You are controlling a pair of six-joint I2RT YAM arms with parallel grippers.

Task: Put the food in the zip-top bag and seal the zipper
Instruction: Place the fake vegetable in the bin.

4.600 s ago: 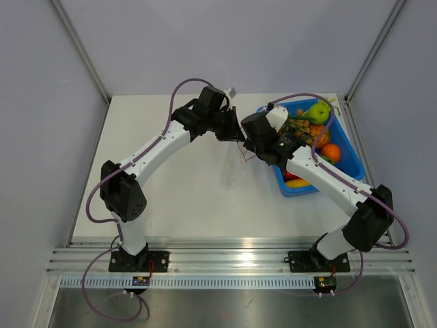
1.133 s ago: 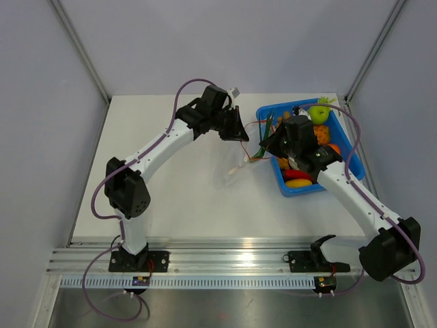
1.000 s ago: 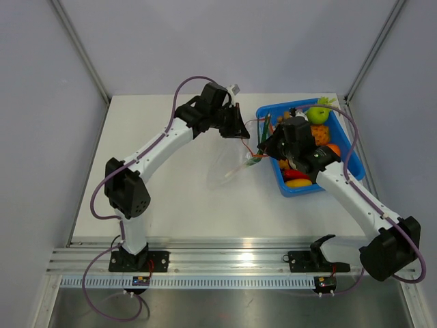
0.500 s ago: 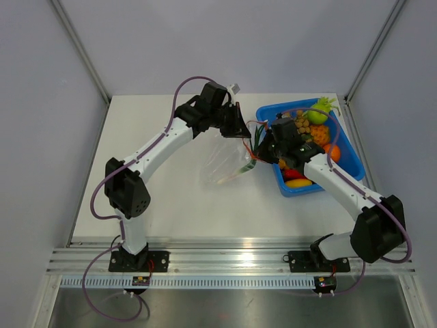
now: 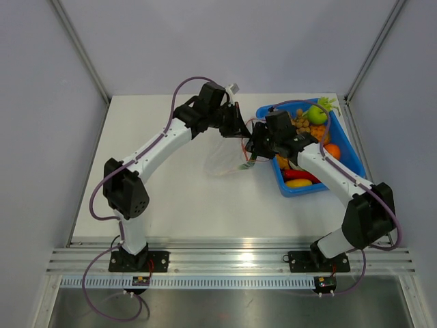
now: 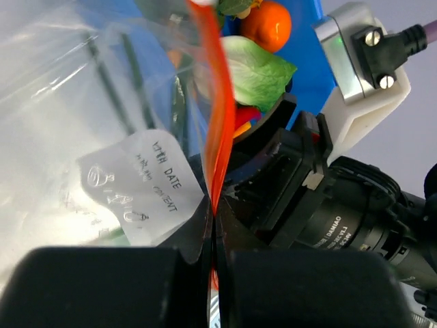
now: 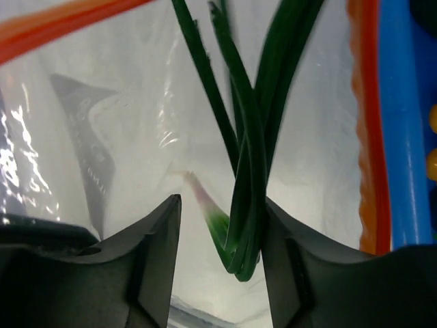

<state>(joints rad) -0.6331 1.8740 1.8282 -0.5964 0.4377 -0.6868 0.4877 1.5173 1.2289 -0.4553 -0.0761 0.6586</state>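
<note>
My left gripper (image 5: 237,129) is shut on the orange-red zipper (image 6: 217,130) at the mouth of the clear zip-top bag (image 5: 222,158) and holds it up. My right gripper (image 7: 220,256) reaches into the bag's mouth with its jaws open. The green onions (image 7: 249,171) hang between the fingers (image 7: 153,253), leaning on the right one, with a gap on the left. The onions (image 5: 247,162) lie inside the bag. More food sits in the blue bin (image 5: 353,156): a green apple (image 5: 317,114), brown balls (image 5: 300,124), an orange (image 5: 332,151), red and yellow pieces (image 5: 298,182).
The blue bin stands at the table's back right, close beside the bag's mouth and under my right forearm. The zipper strip (image 7: 369,137) runs just left of the bin wall (image 7: 404,137). A white label (image 6: 140,184) is on the bag.
My right gripper has moved down into the bag's mouth and opened its jaws. The left gripper keeps its hold on the zipper.
</note>
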